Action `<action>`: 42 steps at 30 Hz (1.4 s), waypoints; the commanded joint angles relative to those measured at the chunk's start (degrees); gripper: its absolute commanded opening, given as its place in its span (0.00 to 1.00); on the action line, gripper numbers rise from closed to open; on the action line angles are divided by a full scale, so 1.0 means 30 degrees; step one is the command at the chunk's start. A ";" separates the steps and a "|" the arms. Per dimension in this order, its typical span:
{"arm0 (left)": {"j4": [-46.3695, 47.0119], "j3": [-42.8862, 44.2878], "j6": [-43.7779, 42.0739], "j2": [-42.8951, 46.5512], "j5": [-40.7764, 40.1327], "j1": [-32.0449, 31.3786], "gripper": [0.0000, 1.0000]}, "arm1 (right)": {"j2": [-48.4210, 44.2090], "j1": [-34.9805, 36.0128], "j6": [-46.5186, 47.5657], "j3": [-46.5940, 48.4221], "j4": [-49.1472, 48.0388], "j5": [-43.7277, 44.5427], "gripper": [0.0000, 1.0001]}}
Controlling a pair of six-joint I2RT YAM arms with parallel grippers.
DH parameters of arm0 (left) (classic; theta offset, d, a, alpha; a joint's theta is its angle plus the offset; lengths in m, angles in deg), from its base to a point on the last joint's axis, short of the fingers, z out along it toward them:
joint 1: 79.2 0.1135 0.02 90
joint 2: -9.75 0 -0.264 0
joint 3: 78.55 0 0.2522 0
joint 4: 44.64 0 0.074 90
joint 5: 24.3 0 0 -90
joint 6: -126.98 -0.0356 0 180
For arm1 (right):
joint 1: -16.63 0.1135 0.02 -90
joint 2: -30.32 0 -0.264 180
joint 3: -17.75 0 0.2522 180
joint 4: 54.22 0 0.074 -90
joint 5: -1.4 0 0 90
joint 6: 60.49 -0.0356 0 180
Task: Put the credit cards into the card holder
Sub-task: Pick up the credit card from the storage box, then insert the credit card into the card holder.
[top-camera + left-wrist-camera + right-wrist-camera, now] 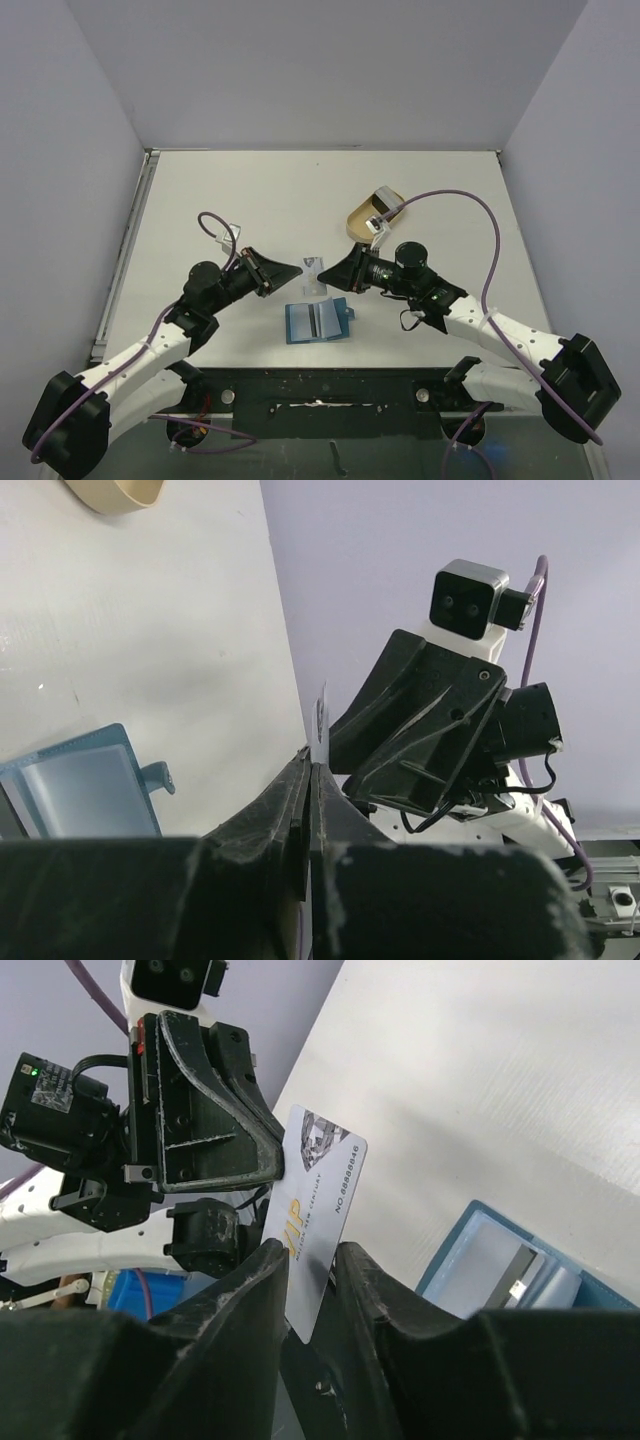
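Observation:
A silvery credit card [316,274] with "VIP" print hangs in the air between my two grippers, above the open blue card holder [318,321]. My left gripper [290,270] is shut on one end of the card; in the left wrist view [310,765] the card [322,712] shows edge-on above the closed tips. My right gripper [337,278] is open, and its fingers stand narrowly apart on either side of the card's other end [318,1200]. The card holder also shows in the left wrist view [80,785] and the right wrist view [500,1260].
A tan oval dish [360,222] stands behind the right gripper with a grey flat item [381,202] in it; its rim shows in the left wrist view [115,492]. Grey walls close in the table at the left, back and right.

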 commanded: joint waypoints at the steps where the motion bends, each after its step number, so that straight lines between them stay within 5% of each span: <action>1: 0.0957 -0.0385 -0.0007 0.0335 -0.0368 0.0076 0.00 | -0.0271 0.0101 0.0790 0.0157 0.0840 0.0695 0.31; 10: -0.2592 -0.0671 -0.1786 0.0753 -0.1481 0.0208 0.00 | -0.0656 0.0084 0.2469 0.0075 0.5507 0.3613 0.41; 19: -0.1985 -0.1576 -0.2390 -0.1125 -0.1131 0.0204 0.00 | 0.1916 0.0442 0.4075 0.1933 0.8298 0.4457 0.41; 30: 0.0696 -0.2256 -0.2102 -0.4212 -0.0029 0.0011 0.00 | 0.5076 0.1898 0.5684 0.3579 1.0372 0.6267 0.35; 42: 0.3504 -0.2658 -0.1544 -0.6825 0.0180 -0.0823 0.00 | 0.5988 0.2772 0.5920 0.3016 1.0590 0.8506 0.16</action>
